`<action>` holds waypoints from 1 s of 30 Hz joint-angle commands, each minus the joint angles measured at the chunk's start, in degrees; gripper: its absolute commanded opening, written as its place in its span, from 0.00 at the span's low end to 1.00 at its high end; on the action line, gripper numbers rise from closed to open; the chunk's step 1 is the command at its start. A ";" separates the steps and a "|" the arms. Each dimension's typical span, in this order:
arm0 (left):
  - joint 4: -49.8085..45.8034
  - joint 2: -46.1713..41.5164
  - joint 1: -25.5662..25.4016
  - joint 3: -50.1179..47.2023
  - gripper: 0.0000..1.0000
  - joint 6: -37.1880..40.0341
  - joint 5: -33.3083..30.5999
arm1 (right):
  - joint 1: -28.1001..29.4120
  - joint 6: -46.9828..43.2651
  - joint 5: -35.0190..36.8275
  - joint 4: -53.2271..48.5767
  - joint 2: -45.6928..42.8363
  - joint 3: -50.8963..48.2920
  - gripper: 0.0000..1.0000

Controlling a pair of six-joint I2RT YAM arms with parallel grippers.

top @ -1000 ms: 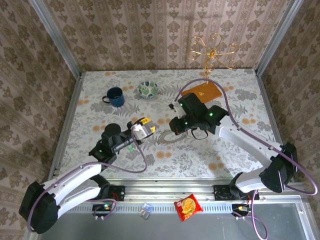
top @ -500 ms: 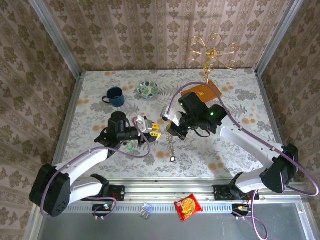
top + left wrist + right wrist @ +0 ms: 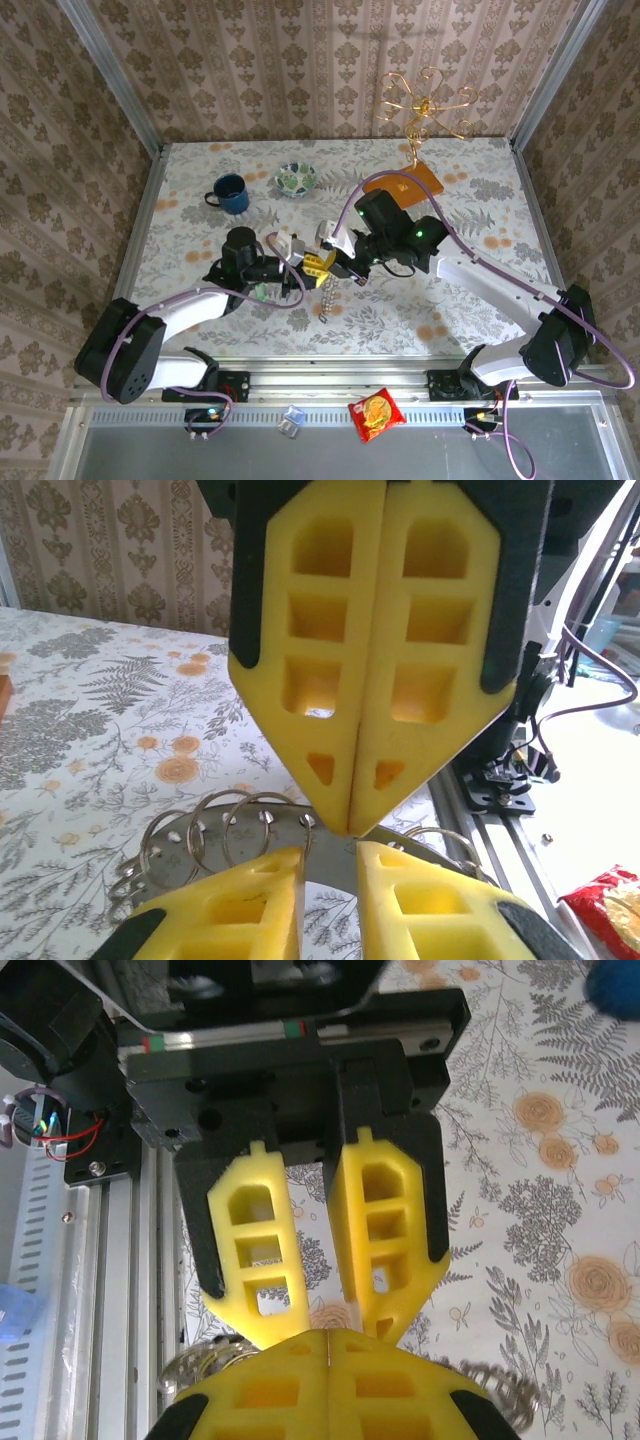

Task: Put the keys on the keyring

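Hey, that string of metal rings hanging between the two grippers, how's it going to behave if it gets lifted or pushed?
Probably floppy: the string of rings dangles below the shut right gripper, so it would likely sag and swing. Its loops look thin and loose, so probably light and tangle-prone. Pushed, it would likely bunch rather than roll.

No writing, number or brand can be read anywhere. The crinkled red foil snack packet (image 3: 376, 414) lying on the grey metal ledge (image 3: 560, 445) carries a round orange-yellow emblem on its face, but its print is too small and blurred to make out.
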 commanded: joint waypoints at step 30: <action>15.44 3.11 -1.22 -2.51 0.12 -5.78 1.44 | 1.00 5.22 -6.24 14.71 -2.52 -5.85 0.00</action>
